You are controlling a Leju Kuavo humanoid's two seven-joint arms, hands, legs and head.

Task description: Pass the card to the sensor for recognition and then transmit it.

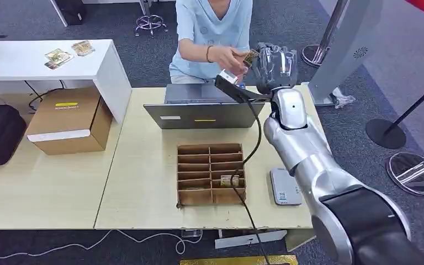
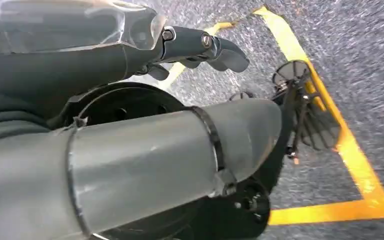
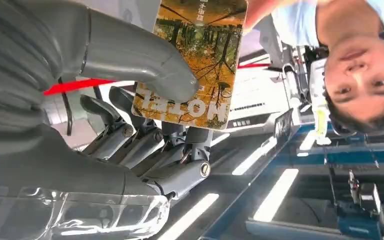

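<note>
Right hand (image 1: 276,67), grey and many-fingered, is raised beyond the far edge of the pale wooden table (image 1: 143,165) and pinches one autumn-forest picture card (image 3: 197,60) between thumb and fingers, while a person's hand (image 1: 233,57) reaches to the same card. Left hand (image 2: 200,47) hangs over dark carpet with yellow floor tape (image 2: 350,150), fingers extended and holding nothing. On the table stand one grey laptop (image 1: 204,113), one brown cardboard divider tray (image 1: 211,174) and one small grey sensor pad (image 1: 285,186); two more cards (image 1: 69,53) lie on the white desk (image 1: 27,63).
</note>
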